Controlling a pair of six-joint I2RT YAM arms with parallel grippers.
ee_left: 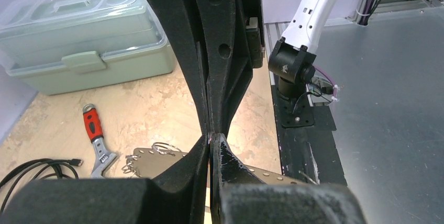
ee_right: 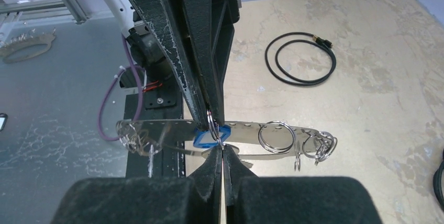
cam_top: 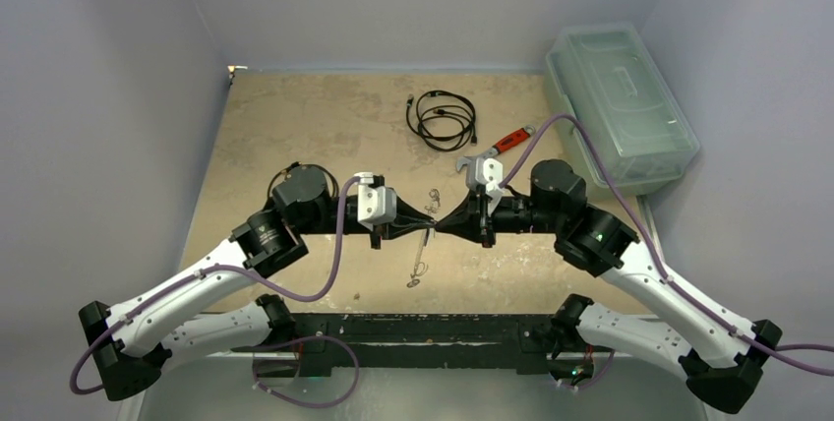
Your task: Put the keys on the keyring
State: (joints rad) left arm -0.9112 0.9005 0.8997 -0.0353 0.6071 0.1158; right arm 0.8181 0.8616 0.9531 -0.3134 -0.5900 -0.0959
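Right gripper (ee_right: pixel 222 150): fingers pressed flat together, no gap, tips at the lower end of the blue key's thin wire loop and apparently clamped on it. Left gripper (ee_left: pixel 211 139): likewise closed tight, coming down from the top centre of the right wrist view, tips pinched on the thin wire loop (ee_right: pixel 211 122) of the blue key (ee_right: pixel 208 136). Tip to tip, the two grippers, almost touching.

Blue key head just under the left tips, just above the right tips, overlapping the keyring's upper band. Keyring held off the table (ee_right: pixel 366 51), lying across the middle of the right wrist view from left to right, roughly level, its upper band pierced with small holes. Several split rings (ee_right: pixel 276 136) hanging from it right of centre, a tighter bunch at its far right end. Plain silver key not made out among them.

Middle of the keyring hidden by both pairs of fingers in the left wrist view; in the top view only its thin ends visible above and below the joined tips.

Further out: coiled black cable (ee_right: pixel 299 82) in the upper right of the right wrist view, well apart from the keyring. Red-handled wrench (ee_left: pixel 93 124) at the left of the left wrist view, near the keyring's end. Pale green lidded plastic box (ee_left: pixel 78 51) in the upper left there.
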